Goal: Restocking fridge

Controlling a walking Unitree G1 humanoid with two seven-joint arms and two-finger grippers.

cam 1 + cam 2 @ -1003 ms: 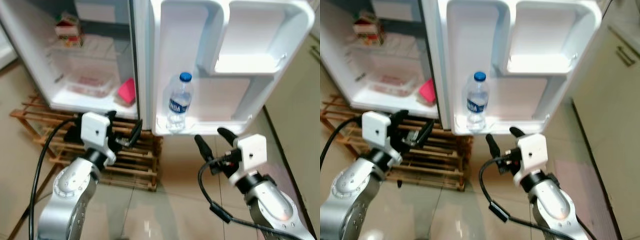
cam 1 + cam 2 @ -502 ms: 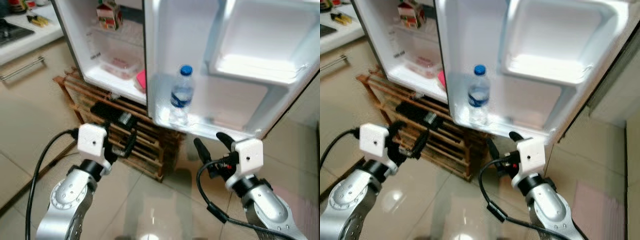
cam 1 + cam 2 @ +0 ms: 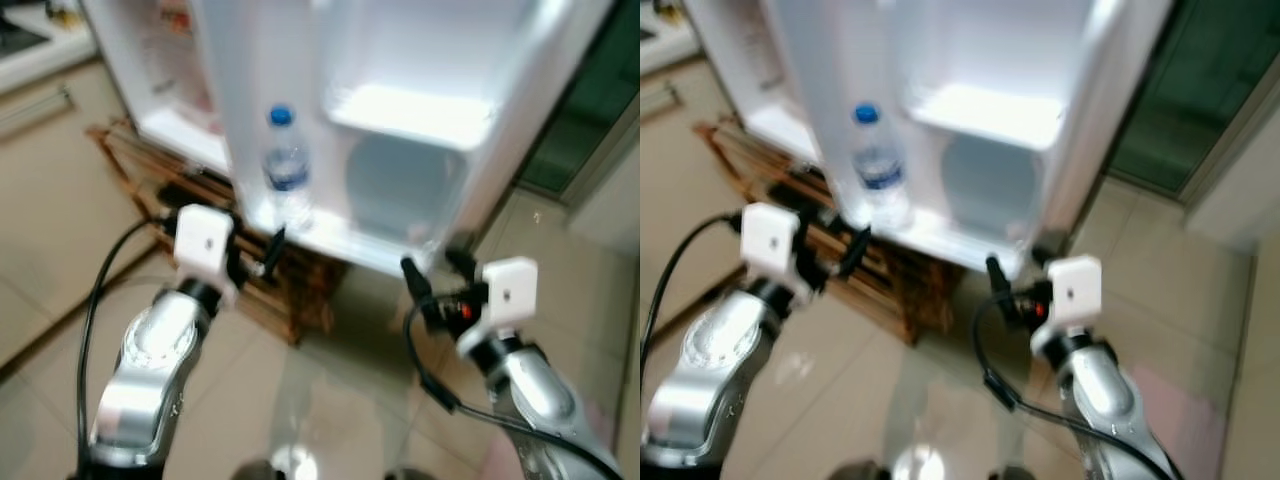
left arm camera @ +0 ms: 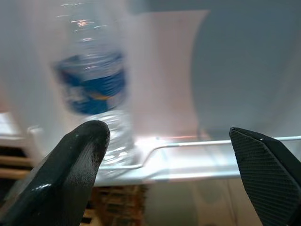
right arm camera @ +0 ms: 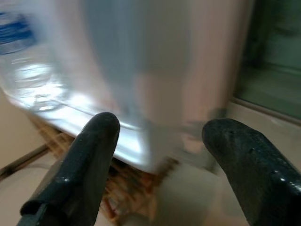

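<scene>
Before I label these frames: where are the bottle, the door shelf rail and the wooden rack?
bottle (image 3: 287, 175), left eye view, on its blue label.
rail (image 4: 188, 143), left wrist view, on the wire bar.
rack (image 3: 300, 290), left eye view, on its near slats.

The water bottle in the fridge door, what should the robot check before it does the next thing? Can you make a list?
1. Water bottle standing upright on the door shelf: ok.
2. Fridge door open: ok.
3. Left hand open and holding nothing: ok.
4. Right hand open and holding nothing: ok.
5. Pictures sharp enough to aim a grab: not ok, everything is blurred.
6. Room left on the shelf beside the bottle: ok, the space next to it looks free.
</scene>
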